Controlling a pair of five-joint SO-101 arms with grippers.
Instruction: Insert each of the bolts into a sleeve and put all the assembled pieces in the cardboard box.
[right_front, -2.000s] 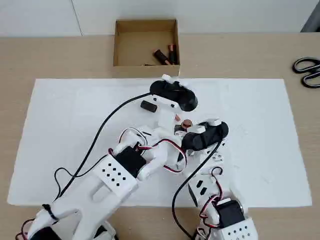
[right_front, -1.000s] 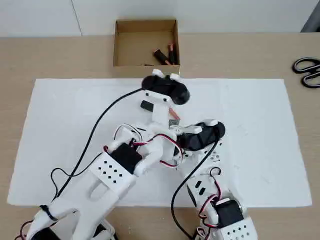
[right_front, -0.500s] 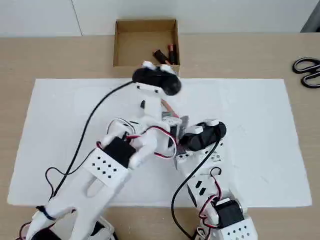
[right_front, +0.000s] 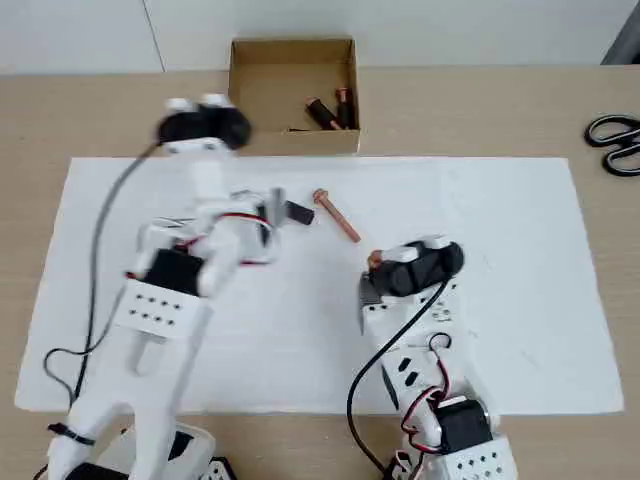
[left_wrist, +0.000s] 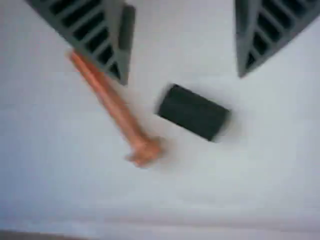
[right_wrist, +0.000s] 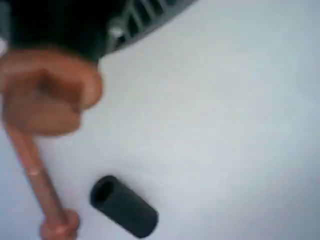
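Near the box (right_front: 233, 92), loose bolt (right_front: 336, 216) and sleeve (right_front: 298, 212) lie apart under your wide-open left gripper (left_wrist: 182, 75); farther off, your right gripper (right_front: 370, 280) pinches second bolt (right_wrist: 47, 92).

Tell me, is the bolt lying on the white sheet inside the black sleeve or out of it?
Out. The bolt lies bare on the sheet, beside the sleeve and apart from it.
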